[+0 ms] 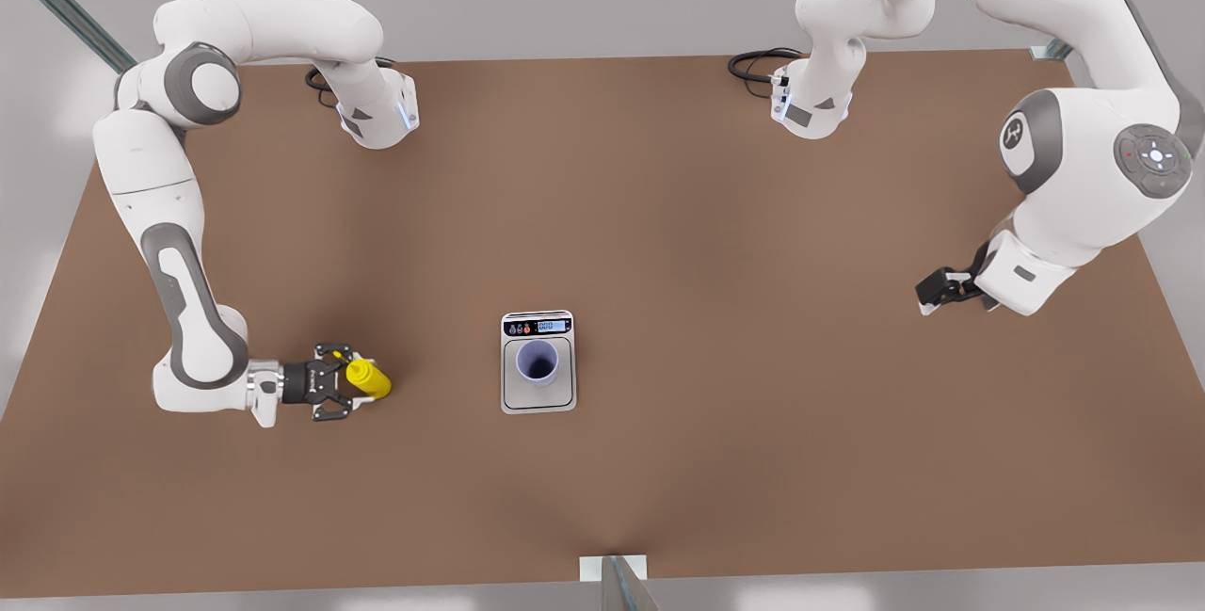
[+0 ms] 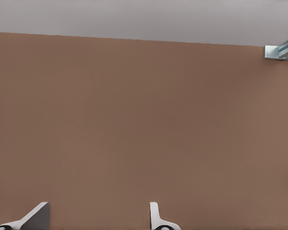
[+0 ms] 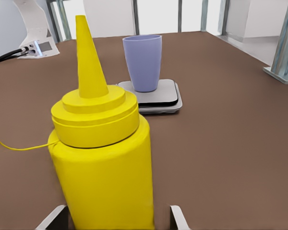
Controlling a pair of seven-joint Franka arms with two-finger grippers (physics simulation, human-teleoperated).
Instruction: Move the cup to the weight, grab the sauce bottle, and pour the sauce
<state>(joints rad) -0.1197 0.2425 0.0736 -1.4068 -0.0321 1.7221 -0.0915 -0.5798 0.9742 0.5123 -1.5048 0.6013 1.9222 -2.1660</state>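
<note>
Sauce bottle, upright, is being straddled by right gripper, fingers apart, not clamped; left gripper is idling wide, far off.

Sauce bottle base cut off; scale display unreadable.

The yellow sauce bottle stands upright on the brown table, close between the right gripper's two pale fingers, one on each side of its body. Its thin pointed nozzle rises from a stepped cap. Farther off, the lavender-blue cup stands upright on the steel plate of the weight. Metal frame posts stand past the table's far edge.
</note>
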